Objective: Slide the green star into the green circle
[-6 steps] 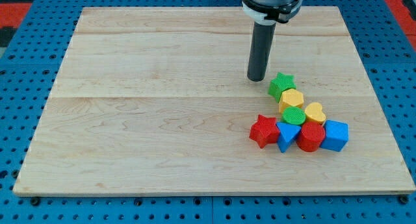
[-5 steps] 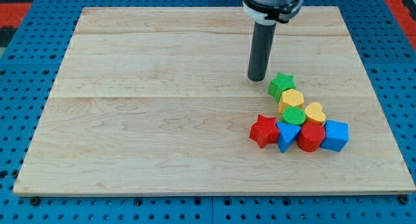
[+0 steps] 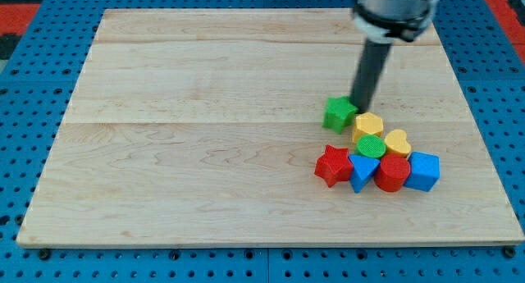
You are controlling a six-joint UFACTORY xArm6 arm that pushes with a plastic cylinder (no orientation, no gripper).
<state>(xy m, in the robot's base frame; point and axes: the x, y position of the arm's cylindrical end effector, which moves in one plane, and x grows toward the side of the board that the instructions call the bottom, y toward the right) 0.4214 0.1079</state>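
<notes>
On the worktop (image 3: 205,111), the gripperless rod's tip (image 3: 362,109) apparently touched the green star's (image 3: 338,114) right side; a push from upper-left would better steer it toward the green circle (image 3: 371,146) below-right.

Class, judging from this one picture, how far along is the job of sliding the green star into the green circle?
Done: nothing final; the green star sits apart from the green circle, up and to the view's left, with the yellow block beside it. In hand: my tip is against the star's right side. Left: steering it down into the circle.
</notes>
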